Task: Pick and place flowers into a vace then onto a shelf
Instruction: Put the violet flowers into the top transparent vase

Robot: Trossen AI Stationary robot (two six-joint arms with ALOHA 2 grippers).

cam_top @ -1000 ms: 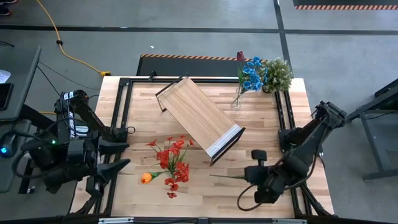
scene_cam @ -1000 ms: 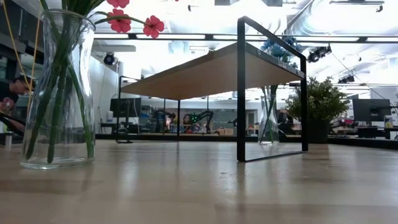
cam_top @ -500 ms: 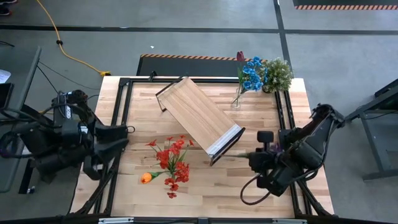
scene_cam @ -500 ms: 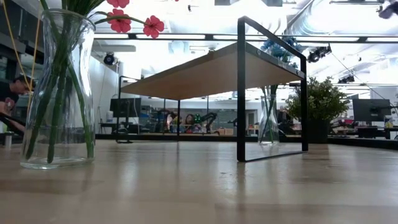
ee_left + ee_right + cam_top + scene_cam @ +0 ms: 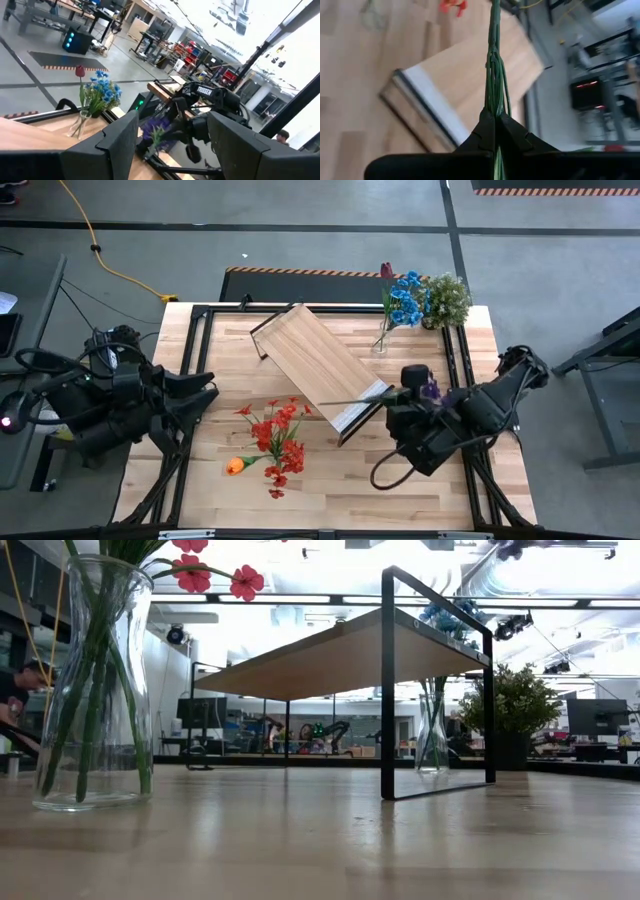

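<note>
Since a second ago my right hand [image 5: 392, 398] has lifted, clamped on a purple-bloomed, thin green-stalked flower [image 5: 430, 390], stalk lying level over the light-wood shelf's [image 5: 318, 363] white-edged end, pointing towards the left arm.

The right gripper [image 5: 392, 402] is over the right part of the tabletop, arm bent in from the right edge, its fingers [image 5: 492, 131] pressed together on a green flower stem [image 5: 494, 65]. The left gripper [image 5: 205, 387] hangs at the left edge, fingers apart, holding nothing.
</note>
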